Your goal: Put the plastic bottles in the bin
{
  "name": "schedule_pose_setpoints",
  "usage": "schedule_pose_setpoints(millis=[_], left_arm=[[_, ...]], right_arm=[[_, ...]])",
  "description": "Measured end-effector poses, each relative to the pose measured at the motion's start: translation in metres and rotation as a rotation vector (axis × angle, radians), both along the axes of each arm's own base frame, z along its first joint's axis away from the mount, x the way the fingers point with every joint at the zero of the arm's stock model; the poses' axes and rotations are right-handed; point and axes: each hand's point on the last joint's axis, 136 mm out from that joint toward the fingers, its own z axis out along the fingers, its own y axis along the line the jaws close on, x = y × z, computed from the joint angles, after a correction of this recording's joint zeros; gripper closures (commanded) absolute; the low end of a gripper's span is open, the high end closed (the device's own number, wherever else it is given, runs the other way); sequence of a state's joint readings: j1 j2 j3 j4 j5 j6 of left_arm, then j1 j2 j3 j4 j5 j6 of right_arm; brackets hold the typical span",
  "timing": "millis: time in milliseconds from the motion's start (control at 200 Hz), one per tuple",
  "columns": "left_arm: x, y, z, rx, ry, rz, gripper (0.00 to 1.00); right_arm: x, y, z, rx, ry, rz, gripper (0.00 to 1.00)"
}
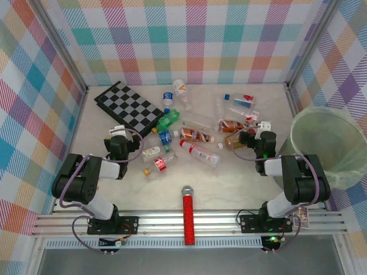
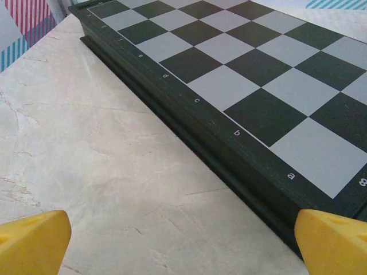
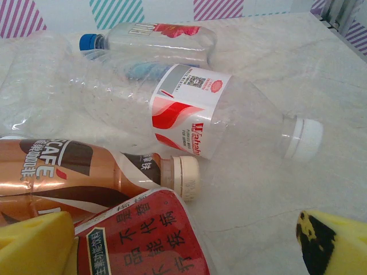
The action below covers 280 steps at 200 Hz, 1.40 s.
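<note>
Crouching low, elbows bent; L pincer (image 1: 118, 132) & R pincer (image 1: 256, 130) spread wide.

- Black-and-grey checkerboard (image 1: 127, 106) lies flat at the far left of the bench (image 1: 229, 189), turned at an angle to the walls.
- Up close, the left wrist view shows its dark raised edge (image 2: 229, 154) carrying small white letters.
- Red glittery microphone (image 1: 188, 220) lies at the near edge, grey head pointing away, its body across the aluminium rail (image 1: 223, 219).
- Pastel plaid walls (image 1: 195, 40) close in three sides.

Overhead wide; wrist views skim table (image 2: 86, 143)
</note>
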<state>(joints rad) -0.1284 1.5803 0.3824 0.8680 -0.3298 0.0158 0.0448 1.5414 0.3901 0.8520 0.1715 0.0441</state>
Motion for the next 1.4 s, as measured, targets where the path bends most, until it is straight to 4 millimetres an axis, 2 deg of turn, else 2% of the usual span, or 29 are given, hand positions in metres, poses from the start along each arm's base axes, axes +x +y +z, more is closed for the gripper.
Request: schedule_pose_setpoints(millis=[890, 1010, 1155, 1215, 1300, 1400], left_arm=[[0.002, -0.003, 0.0, -0.013, 0.031, -0.028, 0.0], [0.006, -0.005, 0.028, -0.017, 0.002, -0.034, 0.0], [0.007, -0.012, 0.087, -0.013, -0.035, -0.036, 0.0], [0.009, -0.022, 0.117, -0.015, -0.041, -0.058, 0.0], [0.007, -0.047, 0.155, -0.021, -0.023, -0.126, 0.0], [-0.005, -0.079, 0.171, -0.017, 0.077, -0.228, 0.01]], right_arm=[[-0.001, 0.0, 0.002, -0.004, 0.017, 0.003, 0.01], [0.001, 0.007, 0.019, -0.025, 0.027, 0.025, 0.01], [0.005, 0.035, 0.058, -0.075, 0.031, 0.084, 0.01], [0.004, 0.044, 0.075, -0.081, 0.051, 0.097, 0.01], [-0.002, 0.056, 0.095, -0.073, 0.094, 0.123, 0.01], [-0.017, 0.068, 0.108, -0.042, 0.182, 0.182, 0.01]])
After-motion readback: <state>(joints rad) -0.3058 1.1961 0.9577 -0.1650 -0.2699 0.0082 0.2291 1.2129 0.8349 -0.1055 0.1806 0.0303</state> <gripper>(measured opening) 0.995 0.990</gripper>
